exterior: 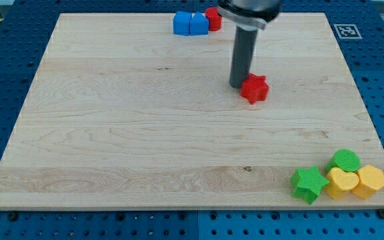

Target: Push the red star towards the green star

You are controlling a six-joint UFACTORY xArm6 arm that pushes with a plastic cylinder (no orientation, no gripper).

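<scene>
Since my tip (238, 85) has no jaws, nothing's grasped; it just touches the red star (254, 89) on its upper-left side, mid-board nr the top edge. Green star (309, 185) sits nr bottom-right corner. Push diag. down-right, staying centred behind the star so it doesn't slip off.

Red star (254, 89) upper middle; green star (309, 185) bottom right, well apart.

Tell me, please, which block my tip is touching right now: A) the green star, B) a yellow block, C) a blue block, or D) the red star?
D: my tip sits against the upper-left edge of the red star, far from the green star at the view's bottom right.
</scene>
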